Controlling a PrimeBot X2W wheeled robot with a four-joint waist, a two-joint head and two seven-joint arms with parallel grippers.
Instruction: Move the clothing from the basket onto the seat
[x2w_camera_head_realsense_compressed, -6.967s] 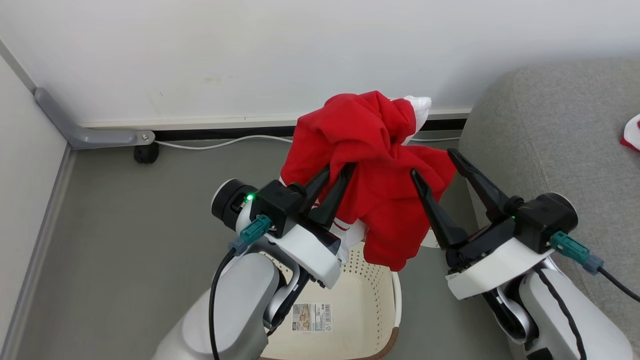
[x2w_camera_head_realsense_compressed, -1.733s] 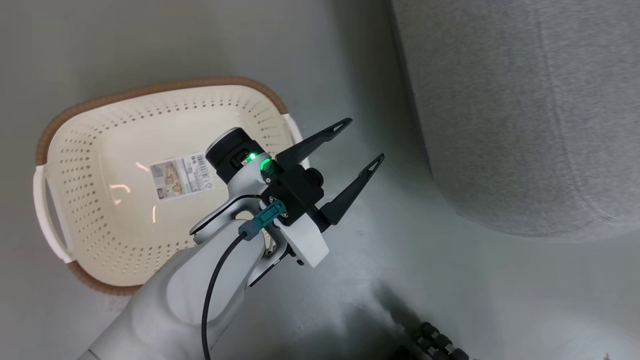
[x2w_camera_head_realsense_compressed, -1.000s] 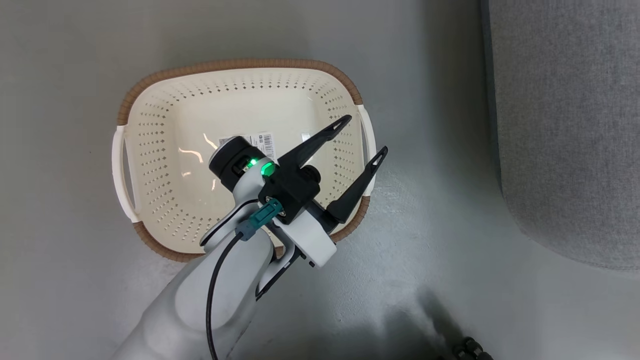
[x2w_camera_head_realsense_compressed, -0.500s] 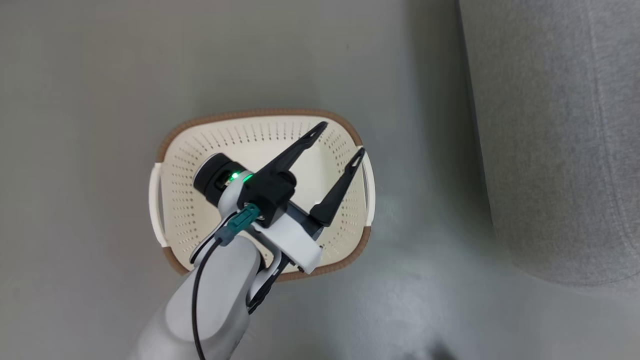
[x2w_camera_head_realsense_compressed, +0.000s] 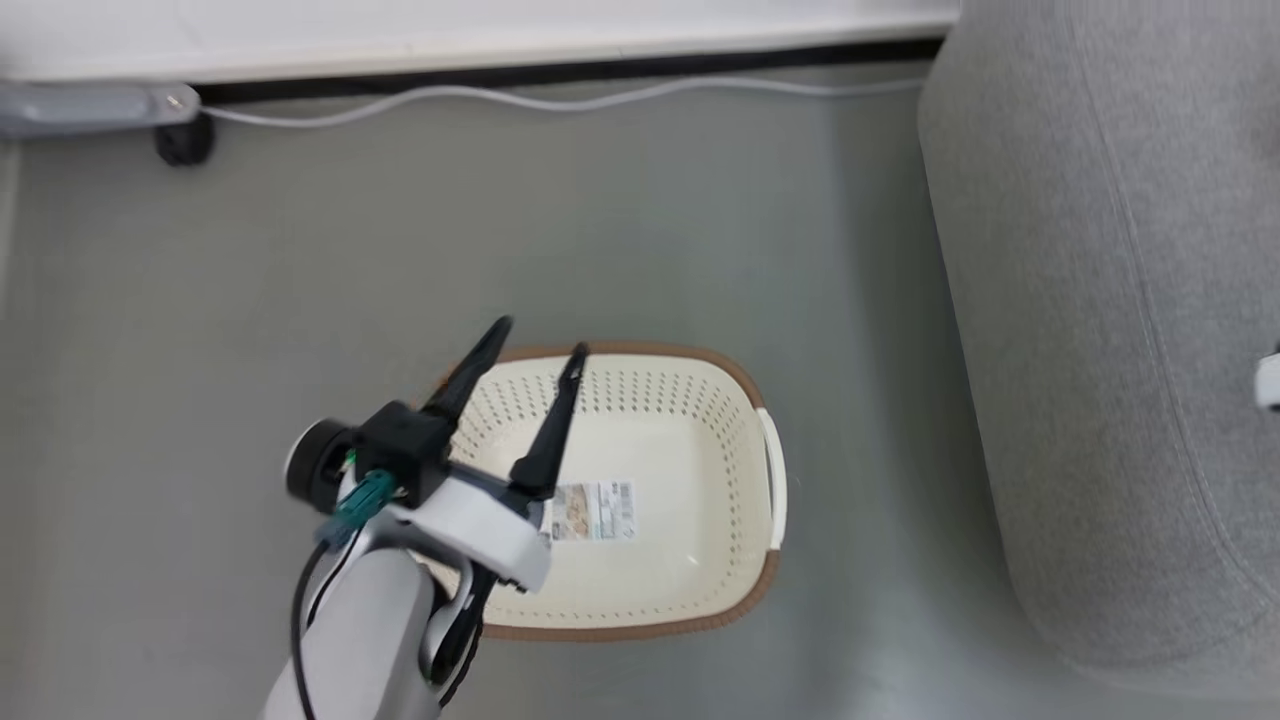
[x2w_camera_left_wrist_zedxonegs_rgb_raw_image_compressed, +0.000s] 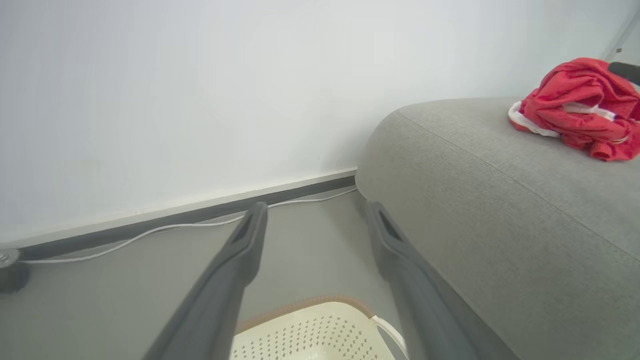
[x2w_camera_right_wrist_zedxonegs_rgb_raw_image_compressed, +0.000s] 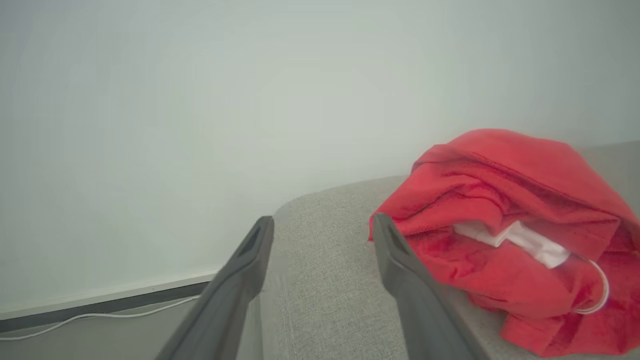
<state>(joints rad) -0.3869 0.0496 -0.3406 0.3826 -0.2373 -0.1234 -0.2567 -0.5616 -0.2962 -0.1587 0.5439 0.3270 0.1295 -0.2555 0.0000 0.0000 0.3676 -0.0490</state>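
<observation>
The seat is sitting on the robot's right, with the basket looking empty on the floor near it. The clothing is lying bunched on the seat, just beside the right gripper, so that arm's nearer. It's gaping wide, holding nothing. The left gripper is hanging over the basket, spread and empty too.
</observation>
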